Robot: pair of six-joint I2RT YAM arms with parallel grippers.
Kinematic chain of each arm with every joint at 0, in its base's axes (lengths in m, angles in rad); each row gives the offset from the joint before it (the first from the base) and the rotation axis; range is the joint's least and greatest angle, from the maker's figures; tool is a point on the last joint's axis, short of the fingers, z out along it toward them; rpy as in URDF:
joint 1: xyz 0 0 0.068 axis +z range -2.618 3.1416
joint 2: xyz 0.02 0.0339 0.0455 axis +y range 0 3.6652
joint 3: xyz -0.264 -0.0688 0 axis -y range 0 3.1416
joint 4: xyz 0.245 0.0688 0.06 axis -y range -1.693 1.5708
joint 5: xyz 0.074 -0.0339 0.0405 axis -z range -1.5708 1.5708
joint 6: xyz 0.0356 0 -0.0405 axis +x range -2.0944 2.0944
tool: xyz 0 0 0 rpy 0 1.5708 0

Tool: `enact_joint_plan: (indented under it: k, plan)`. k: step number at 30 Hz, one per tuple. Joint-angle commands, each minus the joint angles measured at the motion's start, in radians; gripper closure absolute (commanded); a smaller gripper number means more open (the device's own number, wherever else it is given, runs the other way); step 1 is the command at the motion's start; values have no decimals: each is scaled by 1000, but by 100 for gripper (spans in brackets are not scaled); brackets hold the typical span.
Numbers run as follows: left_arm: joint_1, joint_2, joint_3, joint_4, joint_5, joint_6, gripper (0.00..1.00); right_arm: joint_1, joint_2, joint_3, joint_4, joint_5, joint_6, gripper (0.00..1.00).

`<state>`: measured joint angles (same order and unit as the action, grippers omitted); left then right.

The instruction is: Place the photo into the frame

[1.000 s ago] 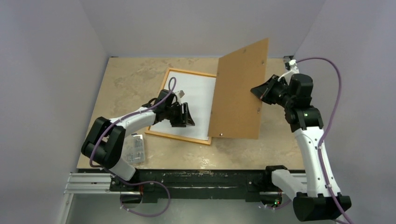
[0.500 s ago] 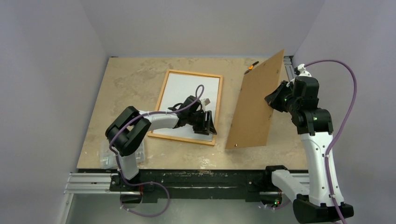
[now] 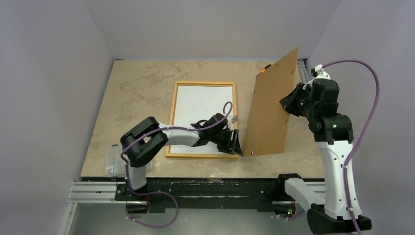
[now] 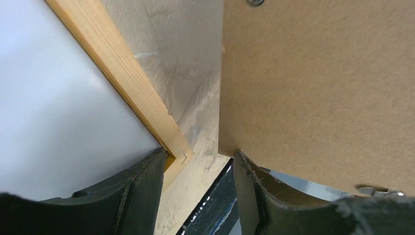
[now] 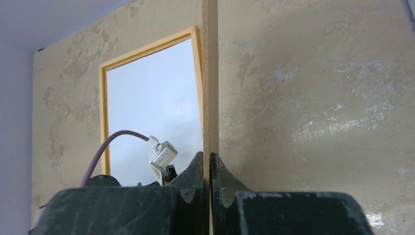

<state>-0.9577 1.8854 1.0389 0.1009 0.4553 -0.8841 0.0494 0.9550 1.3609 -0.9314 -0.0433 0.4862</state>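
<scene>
Swung square since a second ago, the frame is straddled at its lower-right corner by the parted left hand; the tilted board is clamped by the right hand.

Soft, even light, faint shadows. Pale glare streaks the table at right. Wrist views blur near the lens.

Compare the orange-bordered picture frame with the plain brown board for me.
The thin orange-bordered rectangular frame lies flat on the table; the plain brown rectangular board is held up, steeply tilted. The right end effector is shut on the board, not the frame. The frame encloses a white panel; the board is uniformly brown. Both are thin rectangles.
</scene>
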Motion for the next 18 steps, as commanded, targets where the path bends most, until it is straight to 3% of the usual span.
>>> enact_joint_plan:
  k: [1, 7, 11, 18]
  plan:
    - [11, -116, -56, 84, -27, -40, 46, -2, -9, 100, 69, -46, -3, 100]
    - [143, -329, -121, 32, -10, -8, 38, -1, 35, 130, 103, -215, 12, 100]
    - [307, -466, -190, -46, 39, 38, 37, -1, 69, 80, 196, -381, 75, 100]
    - [657, -659, -311, -318, 45, 169, 39, 4, 113, -36, 389, -485, 194, 100]
